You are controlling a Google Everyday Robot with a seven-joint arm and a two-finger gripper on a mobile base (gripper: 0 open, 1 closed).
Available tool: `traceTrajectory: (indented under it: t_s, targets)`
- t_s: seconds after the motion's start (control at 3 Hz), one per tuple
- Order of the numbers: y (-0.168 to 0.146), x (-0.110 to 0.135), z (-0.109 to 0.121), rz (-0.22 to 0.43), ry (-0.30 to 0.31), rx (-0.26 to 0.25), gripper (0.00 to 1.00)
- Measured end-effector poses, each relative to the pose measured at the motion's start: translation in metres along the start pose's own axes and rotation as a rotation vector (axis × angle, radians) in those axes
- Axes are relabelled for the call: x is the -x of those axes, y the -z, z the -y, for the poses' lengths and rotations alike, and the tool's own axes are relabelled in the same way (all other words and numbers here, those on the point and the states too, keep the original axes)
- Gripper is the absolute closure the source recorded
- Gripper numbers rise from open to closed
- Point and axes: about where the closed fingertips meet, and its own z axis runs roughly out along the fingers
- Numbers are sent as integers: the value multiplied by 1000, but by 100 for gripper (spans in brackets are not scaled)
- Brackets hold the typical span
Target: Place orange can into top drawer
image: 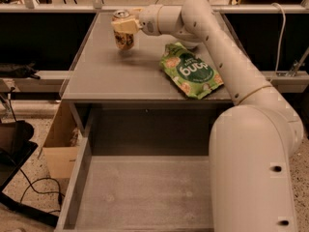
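1. My pincer is at the far left corner of the grey desk, reached out at the end of my long white arm.
2. Its fingers are pinched on the upper half of the orange can, one on each side.
3. The orange can stands upright in my grip, silver top facing up, over the far left part of the desk. Its base is just clear of the surface.
4. A green snack bag lies flat on the desk to the right of the can, well apart from it and close to the front edge.
5. The top drawer is pulled open below the desk's front edge, and its flat grey bottom is bare.
6. A cardboard box sits on the floor just left of the drawer.
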Motion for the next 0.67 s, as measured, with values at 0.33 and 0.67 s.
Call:
traceTrajectory:
  t_s: [0.33,0.67]
  targets:
    - [48,39,-21,59,61,29,100]
    - [113,55,-60,74,79,59,100]
